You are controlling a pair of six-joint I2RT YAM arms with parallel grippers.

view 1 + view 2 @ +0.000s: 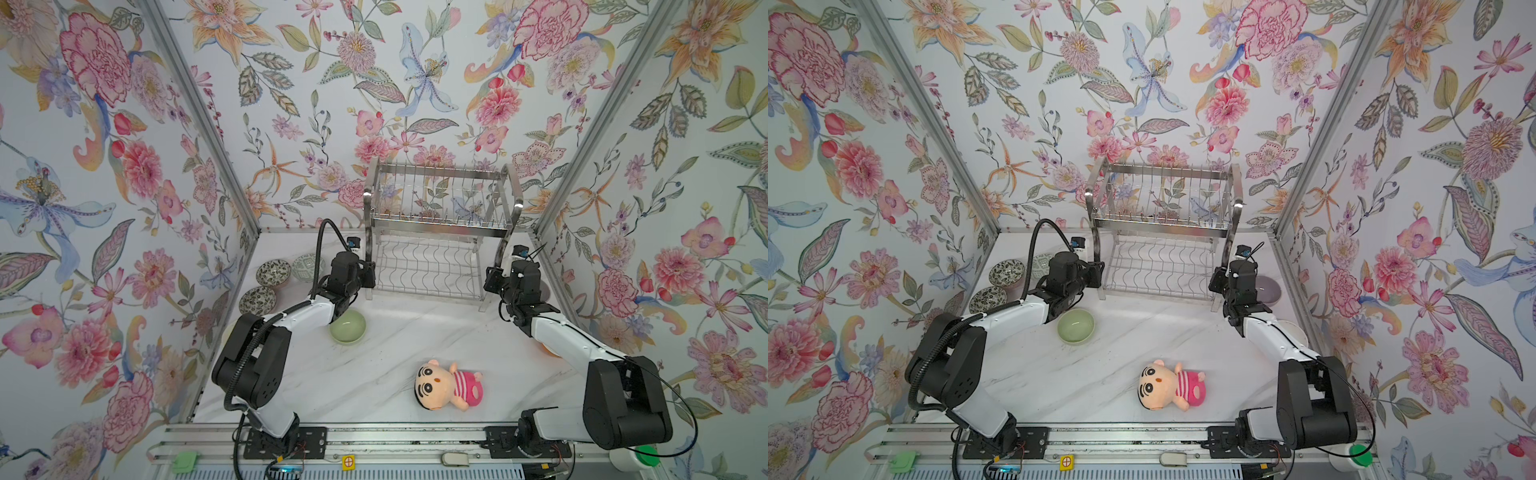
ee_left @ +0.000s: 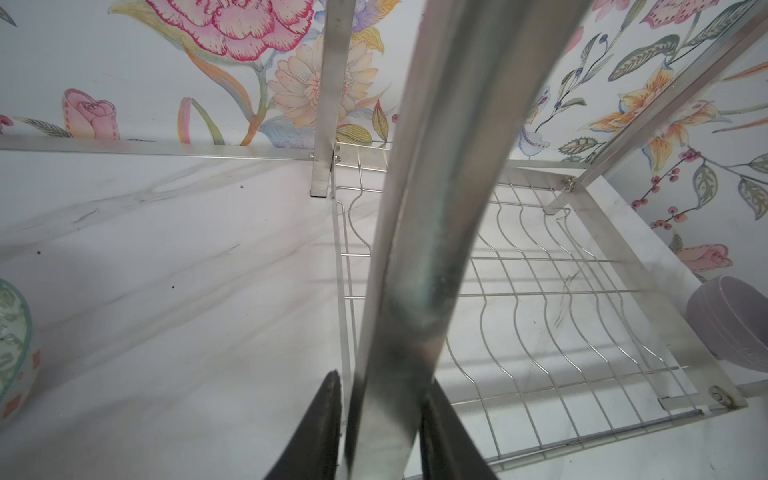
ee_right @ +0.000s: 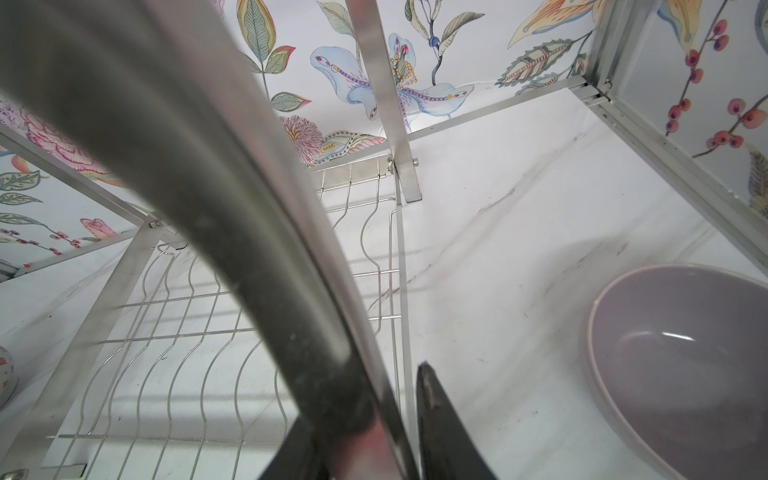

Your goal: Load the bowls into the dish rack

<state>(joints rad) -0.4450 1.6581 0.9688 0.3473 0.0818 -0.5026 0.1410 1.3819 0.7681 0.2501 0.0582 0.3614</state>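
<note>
The dish rack stands at the back, both tiers bare. My left gripper is shut on its front left leg. My right gripper is shut on the front right leg, which hides one finger. A pale green bowl sits by the left arm. Three patterned bowls cluster at the left wall. A lavender bowl lies right of the rack. A bowl, cream inside and orange outside, peeks from under the right arm.
A plush doll in a pink striped shirt lies on the white marble table, front of centre. Flowered walls close in on the left, back and right. Both arm bases sit on a rail at the front edge.
</note>
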